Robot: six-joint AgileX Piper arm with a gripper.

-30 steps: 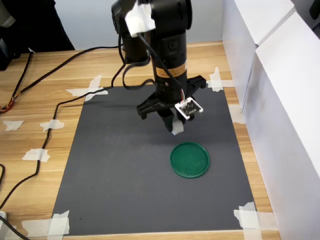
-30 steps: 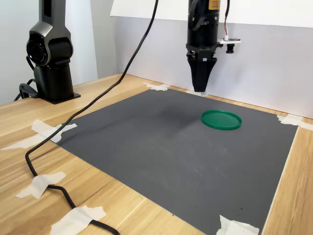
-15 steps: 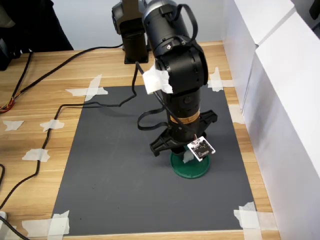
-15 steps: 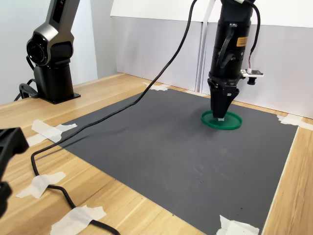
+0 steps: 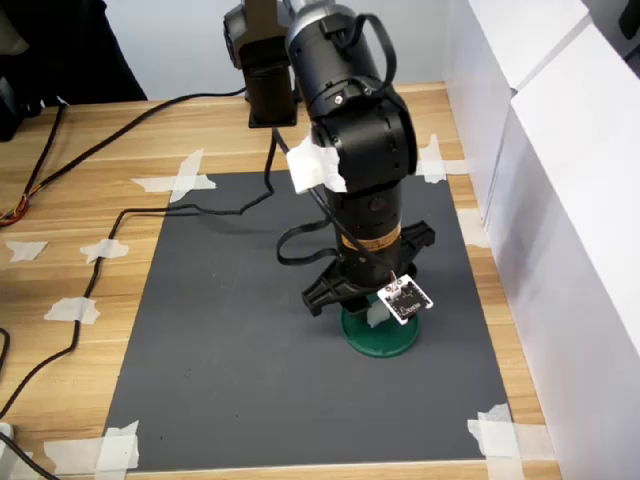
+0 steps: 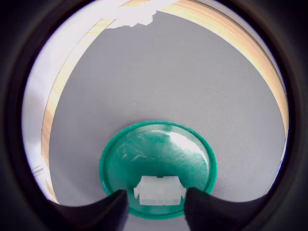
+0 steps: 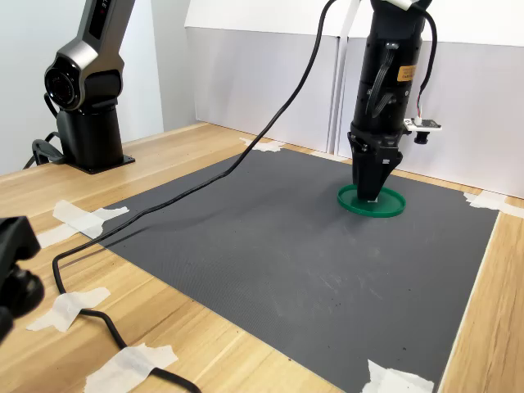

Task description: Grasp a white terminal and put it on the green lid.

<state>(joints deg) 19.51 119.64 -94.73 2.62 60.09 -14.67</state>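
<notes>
The green lid (image 5: pixel 385 342) lies on the dark mat, toward the first exterior view's right. My gripper (image 5: pixel 375 320) points straight down onto it. In the wrist view the white terminal (image 6: pixel 160 190) sits low on the green lid (image 6: pixel 159 149), near its rim. The dark fingertips (image 6: pixel 113 209) stand open on both sides of it. A pale bit of the terminal (image 5: pixel 377 314) shows between the fingers in the first exterior view. In the second exterior view the gripper (image 7: pixel 371 195) stands over the lid (image 7: pixel 391 205), tips almost touching it.
The mat (image 5: pixel 240 330) is taped to a wooden table (image 5: pixel 90 200). White panels (image 5: pixel 560 200) stand close along the first exterior view's right. A black cable (image 5: pixel 190 212) crosses the mat's upper left corner. The arm's base (image 7: pixel 86 98) stands on the second exterior view's left.
A second ago the gripper hung higher, behind the lid, with the terminal in it. It has since come down over the lid and has barely moved in the last half second.
</notes>
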